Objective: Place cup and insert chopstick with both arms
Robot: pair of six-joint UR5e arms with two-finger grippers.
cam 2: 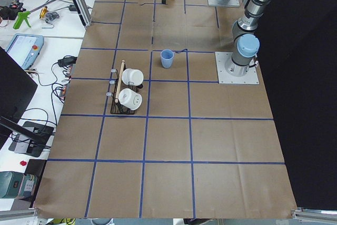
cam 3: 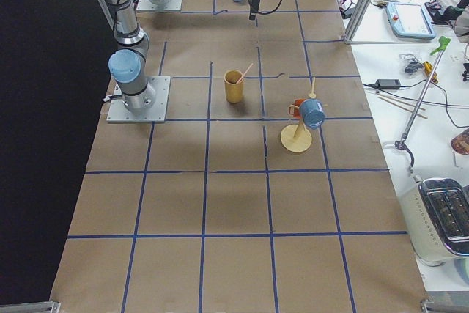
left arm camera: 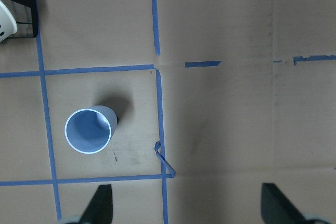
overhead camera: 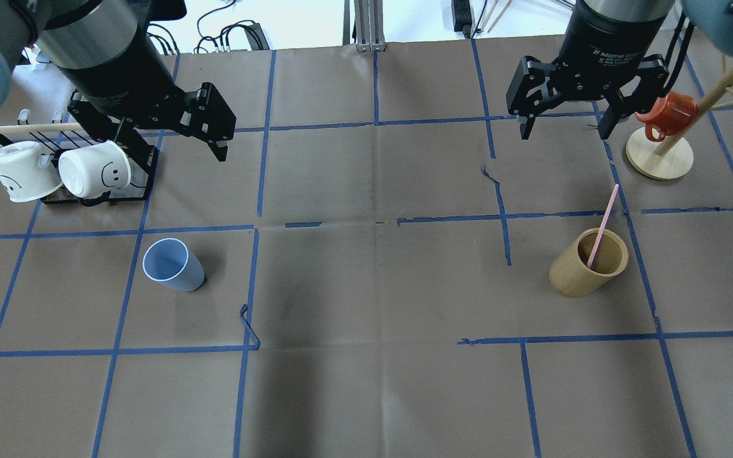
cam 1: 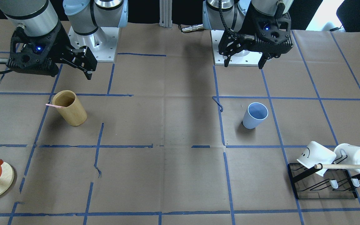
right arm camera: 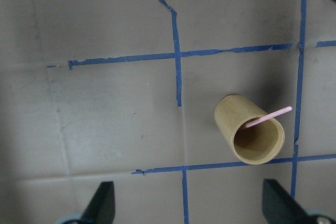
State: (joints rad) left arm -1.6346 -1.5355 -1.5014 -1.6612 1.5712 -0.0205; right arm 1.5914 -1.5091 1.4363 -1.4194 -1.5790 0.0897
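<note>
The light blue cup [overhead camera: 172,264] stands upright on the brown table, also in the front view [cam 1: 255,115] and the left wrist view [left arm camera: 89,129]. My left gripper [overhead camera: 169,143] hangs open and empty above the table, behind the cup [cam 1: 244,64]; its fingertips frame the bottom of the left wrist view [left arm camera: 189,205]. The pink chopstick [overhead camera: 603,222] leans inside a tan bamboo cylinder [overhead camera: 586,264], also in the right wrist view [right arm camera: 269,116]. My right gripper [overhead camera: 564,130] is open and empty, high above and beyond the cylinder [cam 1: 70,74].
A black rack [overhead camera: 144,165] with two white mugs and a wooden dowel [cam 1: 345,166] stands at the far left edge by my left gripper. A round wooden stand [overhead camera: 659,159] with an orange-red mug [overhead camera: 665,114] stands at the far right. Blue tape lines grid the table.
</note>
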